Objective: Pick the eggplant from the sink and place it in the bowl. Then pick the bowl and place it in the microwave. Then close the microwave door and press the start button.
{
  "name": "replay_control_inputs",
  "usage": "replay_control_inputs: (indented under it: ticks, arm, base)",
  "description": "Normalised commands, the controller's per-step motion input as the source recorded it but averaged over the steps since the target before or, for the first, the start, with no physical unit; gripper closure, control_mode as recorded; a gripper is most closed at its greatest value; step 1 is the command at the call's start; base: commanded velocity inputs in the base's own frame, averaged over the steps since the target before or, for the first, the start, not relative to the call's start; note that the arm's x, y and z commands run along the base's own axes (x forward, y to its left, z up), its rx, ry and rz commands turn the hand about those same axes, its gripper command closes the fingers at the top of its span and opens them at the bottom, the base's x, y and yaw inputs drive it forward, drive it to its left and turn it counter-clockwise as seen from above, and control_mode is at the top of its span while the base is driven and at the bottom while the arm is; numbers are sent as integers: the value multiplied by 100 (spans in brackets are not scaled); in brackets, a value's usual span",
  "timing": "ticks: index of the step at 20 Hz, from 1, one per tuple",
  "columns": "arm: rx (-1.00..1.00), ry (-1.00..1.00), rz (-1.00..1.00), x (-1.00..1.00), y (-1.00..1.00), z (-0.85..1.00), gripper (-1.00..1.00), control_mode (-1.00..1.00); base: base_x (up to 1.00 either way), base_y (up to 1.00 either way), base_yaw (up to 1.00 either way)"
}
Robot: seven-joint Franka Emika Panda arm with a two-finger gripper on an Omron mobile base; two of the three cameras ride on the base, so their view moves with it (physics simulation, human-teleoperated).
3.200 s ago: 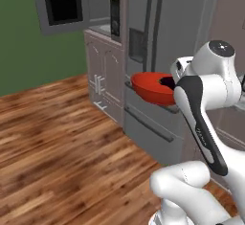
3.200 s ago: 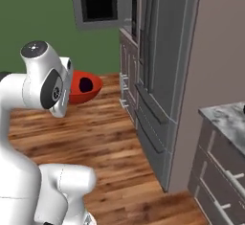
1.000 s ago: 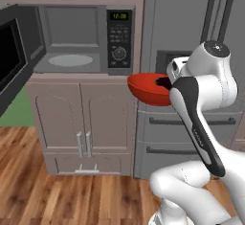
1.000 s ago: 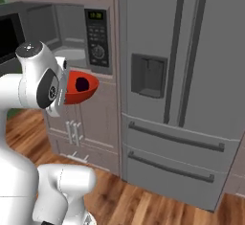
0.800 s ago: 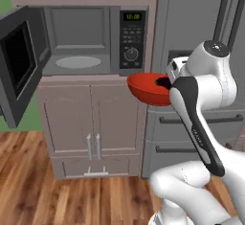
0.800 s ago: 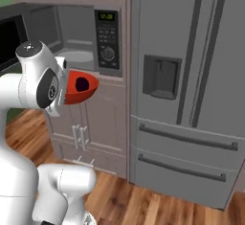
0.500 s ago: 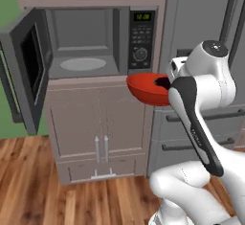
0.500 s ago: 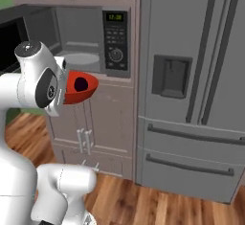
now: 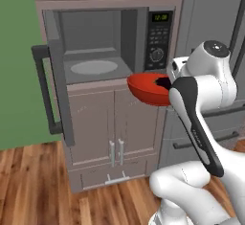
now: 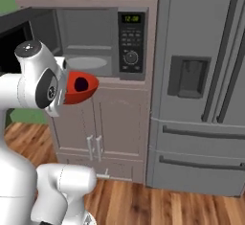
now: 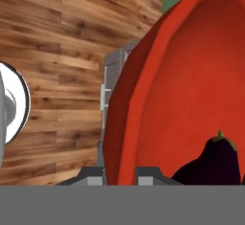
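Observation:
My gripper (image 11: 122,174) is shut on the rim of the glossy red bowl (image 9: 146,87) (image 10: 79,89) (image 11: 182,90), holding it in the air in front of my arm. The small dark eggplant (image 11: 215,164) (image 9: 162,82) (image 10: 80,83) lies inside the bowl. The microwave (image 9: 95,47) (image 10: 91,37) stands open just beyond and left of the bowl, with a grey interior and a round turntable (image 9: 93,67). Its door (image 9: 57,80) is swung out to the left, edge-on, with the bar handle (image 9: 43,90) facing outward. The button panel (image 9: 158,39) (image 10: 130,37) with a dial sits on its right side.
A tall grey fridge (image 10: 201,85) stands right of the microwave. Taupe cabinet doors (image 9: 110,128) sit below it, more cabinets above. Wooden floor (image 10: 143,200) lies in front, and a green wall (image 9: 19,66) is at the left.
The whole picture has shifted as the base drove: the microwave now sits closer and more head-on. The bowl with the eggplant stays in the same hold in front of the arm.

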Motion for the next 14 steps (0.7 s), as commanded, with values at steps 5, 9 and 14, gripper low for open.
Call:
replay_control_inputs:
  ticks: [5,9,14]
  arm:
    - [0,0,0,0,0,0,100,100]
    - [0,0,0,0,0,0,100,100]
    - [0,0,0,0,0,0,100,100]
  base:
    - [60,-3,6]
    - [46,-3,11]
    - [41,3,8]
